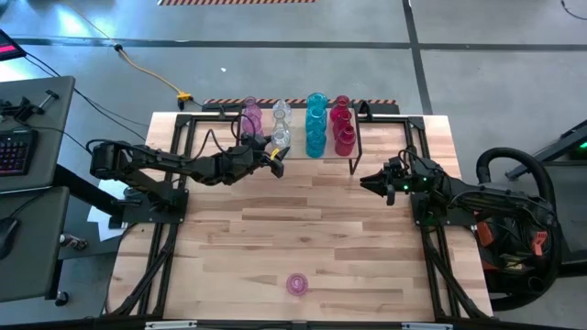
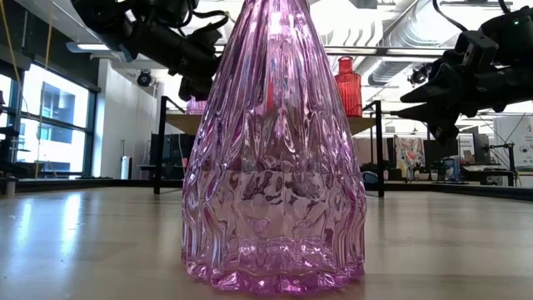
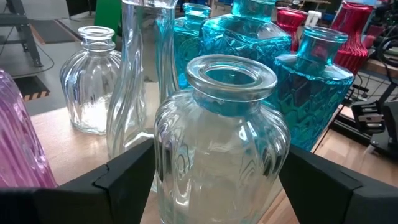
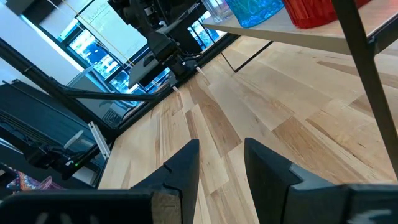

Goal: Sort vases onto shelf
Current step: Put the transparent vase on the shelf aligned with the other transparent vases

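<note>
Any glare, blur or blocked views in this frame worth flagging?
Low view: the pink vase stands so close that it fills the middle and hides most of the shelf, with bright windows behind at the picture's left. Left wrist view: the clear vase between the left gripper's fingers is sharp; teal vases show warped through glass.

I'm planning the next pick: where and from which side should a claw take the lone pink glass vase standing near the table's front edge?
Take the lone pink ribbed glass vase high on its narrow neck, coming straight down from above. It stands upright and alone, and its body flares into a wide base, probably too broad for the fingers. The idle right claw looks slightly nearer.
</note>
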Controlling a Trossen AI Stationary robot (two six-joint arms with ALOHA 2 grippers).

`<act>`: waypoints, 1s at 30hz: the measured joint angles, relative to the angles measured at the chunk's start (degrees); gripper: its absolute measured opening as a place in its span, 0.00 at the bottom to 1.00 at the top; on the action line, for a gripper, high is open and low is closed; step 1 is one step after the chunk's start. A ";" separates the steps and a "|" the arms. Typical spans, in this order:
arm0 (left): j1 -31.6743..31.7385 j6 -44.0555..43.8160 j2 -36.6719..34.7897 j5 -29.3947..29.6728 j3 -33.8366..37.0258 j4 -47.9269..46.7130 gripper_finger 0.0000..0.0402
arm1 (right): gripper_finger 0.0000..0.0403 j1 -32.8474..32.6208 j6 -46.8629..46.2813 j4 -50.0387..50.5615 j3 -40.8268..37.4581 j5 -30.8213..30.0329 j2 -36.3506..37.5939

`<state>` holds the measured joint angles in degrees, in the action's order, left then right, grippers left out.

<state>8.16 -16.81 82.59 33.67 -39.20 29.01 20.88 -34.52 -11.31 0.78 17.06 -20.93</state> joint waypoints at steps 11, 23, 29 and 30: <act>0.00 -0.39 0.00 -0.33 0.00 -0.59 0.75 | 0.27 -0.01 0.00 0.00 0.00 0.01 0.00; -0.02 1.93 0.00 1.36 0.00 -0.96 0.75 | 0.27 0.00 0.00 -0.02 0.00 0.02 0.00; 0.00 1.06 0.00 1.51 0.00 -0.96 0.75 | 0.27 -0.01 0.00 -0.01 0.00 0.01 0.01; 0.00 0.85 0.00 1.53 0.00 -0.96 0.75 | 0.27 -0.02 0.00 -0.02 0.00 0.02 0.02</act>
<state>8.16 -15.96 82.59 35.20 -39.20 28.05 20.87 -34.52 -11.33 0.78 17.08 -20.91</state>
